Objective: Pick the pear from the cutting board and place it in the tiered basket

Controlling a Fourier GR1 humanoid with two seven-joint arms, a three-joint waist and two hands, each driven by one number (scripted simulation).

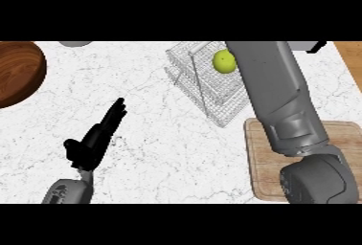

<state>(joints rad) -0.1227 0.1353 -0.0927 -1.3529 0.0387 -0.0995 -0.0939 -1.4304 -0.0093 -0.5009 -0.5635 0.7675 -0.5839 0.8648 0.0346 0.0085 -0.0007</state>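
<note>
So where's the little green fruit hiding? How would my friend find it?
Look at the white marble counter, then at the see-through wire tiered basket near its far edge, just left of the big grey right forearm. Inside the basket sits the pear. It is small, round and yellow-green, the only brightly coloured thing among grey wire, white stone and brown wood.

The right hand is out of sight: the right forearm [279, 100] runs up past the tiered basket [201, 81] to the top edge, covering the basket's right part and much of the cutting board [339, 139]. Far left of the left hand [96, 139], a brown wooden bowl [17, 72] is cut by the left edge, and a grey object [74, 43] at the top edge shows too little to identify.
</note>
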